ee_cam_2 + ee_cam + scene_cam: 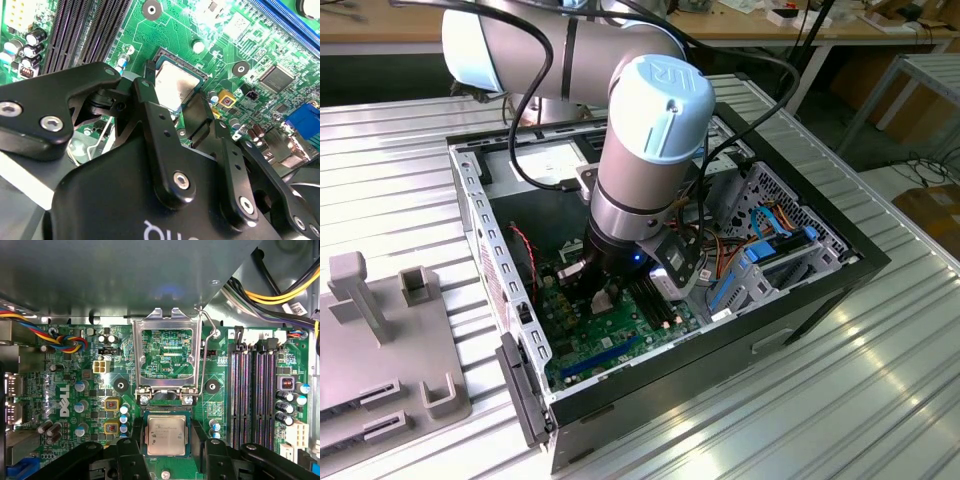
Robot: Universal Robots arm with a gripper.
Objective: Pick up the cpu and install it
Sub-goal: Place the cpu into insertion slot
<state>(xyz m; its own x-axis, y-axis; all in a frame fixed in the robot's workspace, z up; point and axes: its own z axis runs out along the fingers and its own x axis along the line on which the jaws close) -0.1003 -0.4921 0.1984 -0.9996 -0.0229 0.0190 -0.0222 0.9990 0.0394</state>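
Green motherboard (610,345) is seen at the lower centre of the exterior view, inside an opened computer case (660,395). The arm (640,150) is angled downward and the gripper (603,295) is held close above the board. In the second wrist view the cpu (175,85) is found lying in its socket (199,77), flanked by the black fingers (197,112). In the first wrist view the fingers are shown closed against the two sides of the cpu (167,436), beside the raised retention frame (166,320).
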